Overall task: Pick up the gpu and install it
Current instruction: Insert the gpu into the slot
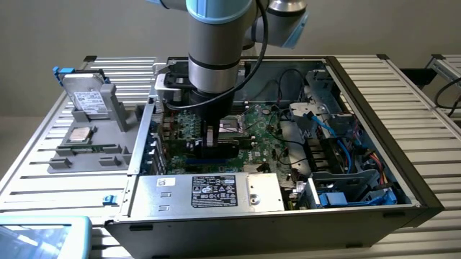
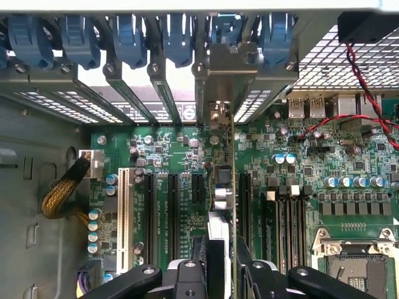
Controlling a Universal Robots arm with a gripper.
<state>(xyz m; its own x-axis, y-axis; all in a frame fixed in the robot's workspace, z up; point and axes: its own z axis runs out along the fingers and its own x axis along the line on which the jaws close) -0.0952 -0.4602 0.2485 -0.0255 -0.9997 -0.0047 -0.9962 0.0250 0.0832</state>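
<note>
Gripper (image 2: 221, 273) is closed partway, pinching the gpu (image 2: 222, 187), which stands upright and edge-on: thin green board, metal bracket at the far end. It's over the black slots on the motherboard (image 2: 168, 140), near a white slot (image 2: 124, 212); can't tell if it's seated. Further back, blue clips (image 2: 128, 37) line the case rear. A silver hard drive (image 1: 90, 100) sits outside, on the exterior view's left.

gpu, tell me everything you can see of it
The gpu stands on edge, seen edge-on: a thin green board, black shroud on one face, silver metal bracket at the end by the case's rear slots. The gripper clamps both faces, above the motherboard's black expansion slots. Whether it is seated cannot be told.
</note>
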